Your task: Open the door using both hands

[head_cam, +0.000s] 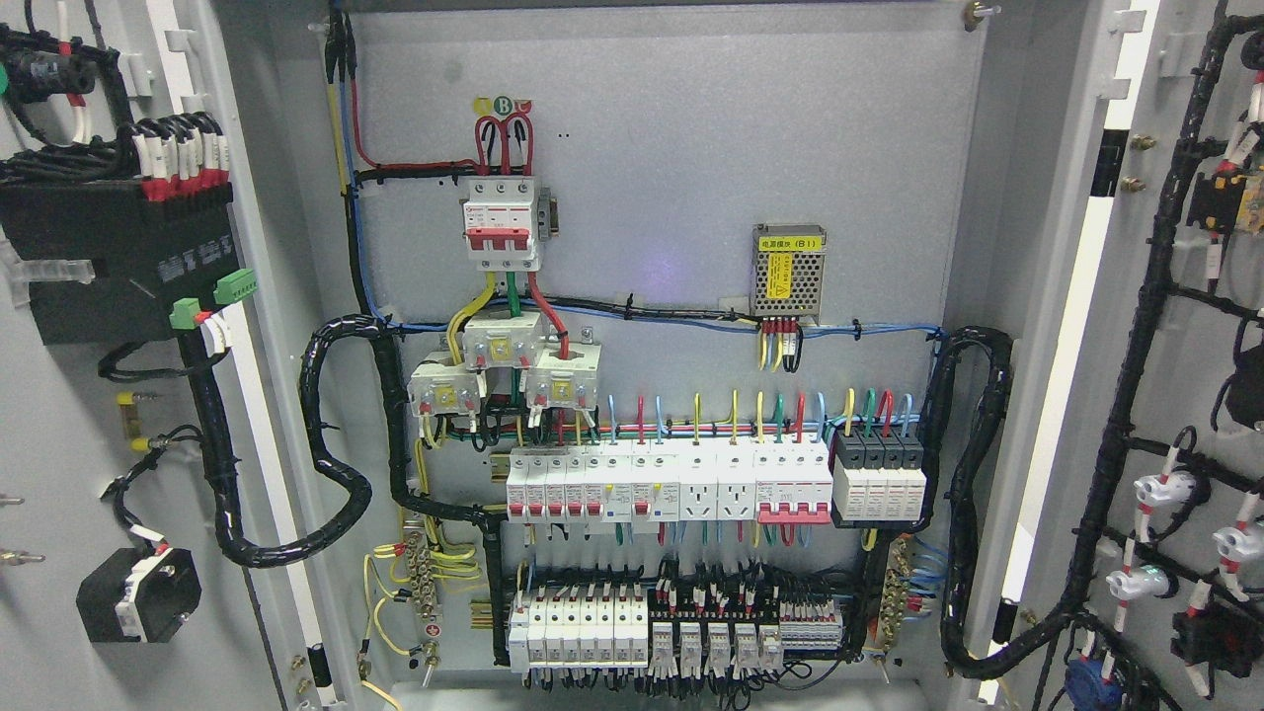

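An electrical cabinet fills the head view with both doors swung wide. The left door (59,444) shows its inner face at the left edge, carrying a black meter block and wired parts. The right door (1185,375) shows its inner face at the right edge, with black cable looms and white lamp backs. Between them lies the grey back panel (691,148) with a red-handled main breaker (502,222), rows of small breakers (671,484) and a small power supply (788,272). Neither of my hands nor arms appears anywhere in the picture.
Thick black cable bundles (336,444) loop from the panel to each door near the hinges. Terminal strips and relays (671,632) run along the cabinet bottom. Yellow earth wires (395,583) hang at the lower left.
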`<state>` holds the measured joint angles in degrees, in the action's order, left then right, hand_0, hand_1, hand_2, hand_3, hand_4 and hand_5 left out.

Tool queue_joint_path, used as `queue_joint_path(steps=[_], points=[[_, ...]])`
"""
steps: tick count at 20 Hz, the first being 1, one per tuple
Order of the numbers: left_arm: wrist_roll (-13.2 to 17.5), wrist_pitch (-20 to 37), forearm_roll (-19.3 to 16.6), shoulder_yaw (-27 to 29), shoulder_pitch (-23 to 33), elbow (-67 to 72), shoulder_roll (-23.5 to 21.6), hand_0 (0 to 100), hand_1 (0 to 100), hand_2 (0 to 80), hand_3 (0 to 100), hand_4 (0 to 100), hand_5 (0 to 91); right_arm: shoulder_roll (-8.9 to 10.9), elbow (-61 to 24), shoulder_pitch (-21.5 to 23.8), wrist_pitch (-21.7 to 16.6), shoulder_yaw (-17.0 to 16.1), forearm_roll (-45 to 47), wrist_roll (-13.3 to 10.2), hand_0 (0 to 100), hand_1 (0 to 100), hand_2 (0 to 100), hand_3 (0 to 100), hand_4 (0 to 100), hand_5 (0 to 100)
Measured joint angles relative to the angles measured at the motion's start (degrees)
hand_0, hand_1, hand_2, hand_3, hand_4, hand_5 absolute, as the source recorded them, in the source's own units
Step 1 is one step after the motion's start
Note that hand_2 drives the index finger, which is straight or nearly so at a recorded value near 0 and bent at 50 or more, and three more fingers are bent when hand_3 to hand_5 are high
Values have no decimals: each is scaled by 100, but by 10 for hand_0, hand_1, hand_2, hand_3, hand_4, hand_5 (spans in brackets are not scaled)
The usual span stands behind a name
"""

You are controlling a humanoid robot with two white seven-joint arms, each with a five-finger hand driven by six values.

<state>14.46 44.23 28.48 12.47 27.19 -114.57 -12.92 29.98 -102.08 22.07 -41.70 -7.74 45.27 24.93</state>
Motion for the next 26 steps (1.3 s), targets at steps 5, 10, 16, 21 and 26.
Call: queue_joint_path(steps=[5,10,16,21,26], points=[[1,0,108,200,36,112,-76,0,0,0,0,32,0,83,27,-6,0,-51,86,162,0,0,0,0,0,0],[12,0,220,361,34,310,-174,0,0,0,0,33,0,165,58,-25,19,-85,244,196,0,0,0,0,0,0],[19,1,422,544,-57,650,-354,0,0,0,0,33,0,228,79,-51,22,-109,499,334,0,0,0,0,0,0],[-6,2,622,687,-175,976,-550,0,0,0,0,33,0,260,91,-66,23,-126,580,417,0,0,0,0,0,0],[-8,2,801,813,-377,1323,-754,0,0,0,0,33,0,318,100,-77,23,-137,722,461,0,0,0,0,0,0]])
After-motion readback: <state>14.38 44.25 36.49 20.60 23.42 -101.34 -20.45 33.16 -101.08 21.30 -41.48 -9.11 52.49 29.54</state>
